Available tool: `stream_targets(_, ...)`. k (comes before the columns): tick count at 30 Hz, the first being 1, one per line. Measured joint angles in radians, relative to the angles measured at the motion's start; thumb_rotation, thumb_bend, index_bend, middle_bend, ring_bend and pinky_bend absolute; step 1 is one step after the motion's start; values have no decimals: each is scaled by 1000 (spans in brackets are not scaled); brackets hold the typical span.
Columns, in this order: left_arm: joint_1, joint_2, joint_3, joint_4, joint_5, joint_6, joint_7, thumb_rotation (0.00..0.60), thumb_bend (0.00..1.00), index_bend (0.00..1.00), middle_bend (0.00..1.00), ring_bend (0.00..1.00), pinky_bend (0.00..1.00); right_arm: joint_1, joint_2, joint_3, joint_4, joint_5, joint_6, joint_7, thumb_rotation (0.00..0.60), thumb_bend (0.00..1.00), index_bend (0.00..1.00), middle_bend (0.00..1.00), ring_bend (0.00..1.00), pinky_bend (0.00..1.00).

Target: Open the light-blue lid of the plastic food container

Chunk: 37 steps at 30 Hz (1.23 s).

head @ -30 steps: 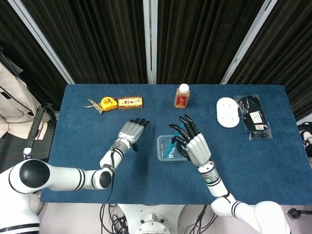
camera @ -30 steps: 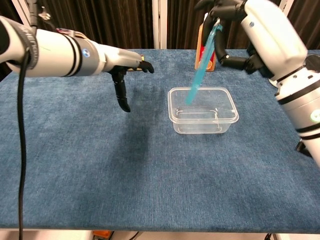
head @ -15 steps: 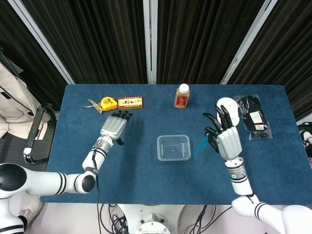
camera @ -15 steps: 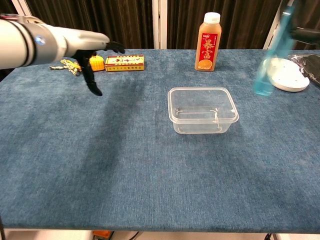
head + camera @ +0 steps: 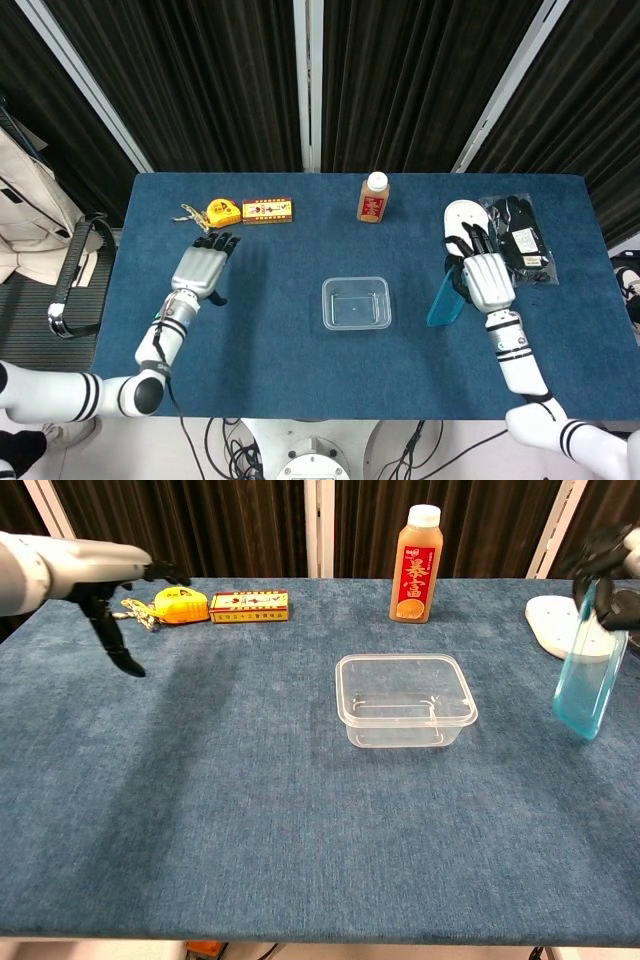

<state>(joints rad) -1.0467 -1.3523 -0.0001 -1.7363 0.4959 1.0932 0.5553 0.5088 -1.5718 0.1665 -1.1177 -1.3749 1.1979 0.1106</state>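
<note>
The clear plastic food container (image 5: 355, 303) (image 5: 405, 700) stands uncovered in the middle of the blue table. Its light-blue lid (image 5: 443, 298) (image 5: 590, 688) hangs on edge off to the right of the container, held above the cloth by my right hand (image 5: 486, 277) (image 5: 611, 573). My left hand (image 5: 201, 268) (image 5: 105, 585) hovers far to the left of the container, fingers spread and holding nothing.
An orange juice bottle (image 5: 372, 197) (image 5: 416, 565) stands behind the container. A yellow tape measure (image 5: 221, 212) (image 5: 176, 605) and a small red-yellow box (image 5: 266, 210) (image 5: 248, 606) lie at the back left. A white dish (image 5: 465, 230) (image 5: 558, 618) and a black packet (image 5: 523, 241) lie at the back right.
My right hand has carried the lid from over the container out to the right and lower. My left hand has drawn back to the left, away from the container.
</note>
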Motion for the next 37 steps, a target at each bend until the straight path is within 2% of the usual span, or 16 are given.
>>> stream_targets(2,11,14,-3,-6,-3,3,2,600,0,0,0,0,89,22,13,14,-27,61,-84,-60,600,279,122,65,0,0)
stream_targets(4,22,27,-4,-9,-2,16,10,600,0,0,0,0,66,42,25,28,-52,118,-138,-134,600,169,5,10,0,0)
stream_targets(6,34,35,0,-8,12,40,19,600,0,0,0,0,36,58,36,40,-81,169,-172,-200,600,107,0,0,0,0)
stream_targets(8,50,40,3,-4,37,69,22,600,0,0,0,0,31,71,54,52,-127,221,-198,-258,600,95,0,0,0,0)
stream_targets(11,89,47,12,11,99,121,12,600,0,0,0,0,30,73,90,60,-195,244,-202,-287,600,104,0,0,0,0)
stream_targets(14,137,53,26,31,178,161,-9,600,0,3,6,0,30,50,118,55,-239,219,-157,-276,600,158,0,25,0,0)
stream_targets(17,195,61,47,53,265,221,-26,600,0,27,25,0,30,4,149,39,-272,165,-70,-244,600,261,21,115,0,0)
stream_targets(22,310,77,81,75,412,353,-69,600,0,55,47,0,29,-109,237,-21,-330,30,109,-116,600,292,68,140,0,4)
stream_targets(26,406,94,110,65,523,450,-110,600,0,58,51,0,29,-194,315,-83,-365,-58,195,22,600,298,68,131,0,4)
stream_targets(31,516,130,156,-21,615,532,-108,600,0,58,51,0,21,-312,388,-162,-383,-137,295,133,600,302,69,111,0,3)
stream_targets(37,640,177,202,-136,680,607,-94,600,0,57,51,0,19,-400,404,-204,-354,-171,372,194,600,301,62,97,0,0)
